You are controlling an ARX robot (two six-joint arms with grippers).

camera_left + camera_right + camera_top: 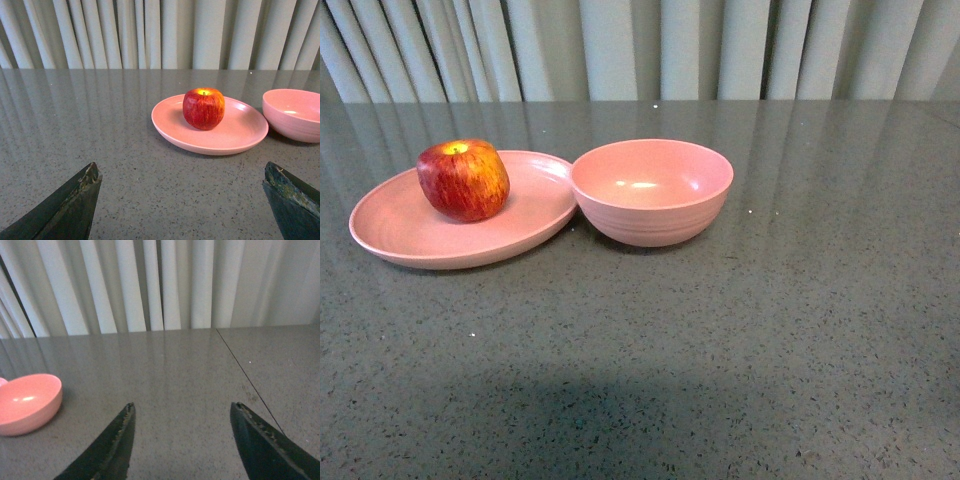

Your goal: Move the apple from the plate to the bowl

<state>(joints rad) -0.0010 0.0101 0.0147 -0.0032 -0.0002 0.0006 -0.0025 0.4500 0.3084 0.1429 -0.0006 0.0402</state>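
Dark left claw [181, 169] and right claw [183, 406] both gape wide, empty, above the table [75, 125].

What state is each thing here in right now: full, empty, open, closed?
Round red-and-yellow apple: upright, stem dimple up, not gripped.
Wide shallow matte pink plate: holding the apple.
Deep round matte pink bowl: upright, empty.
Left pincer: open, holding nothing.
Right pincer: open, holding nothing.
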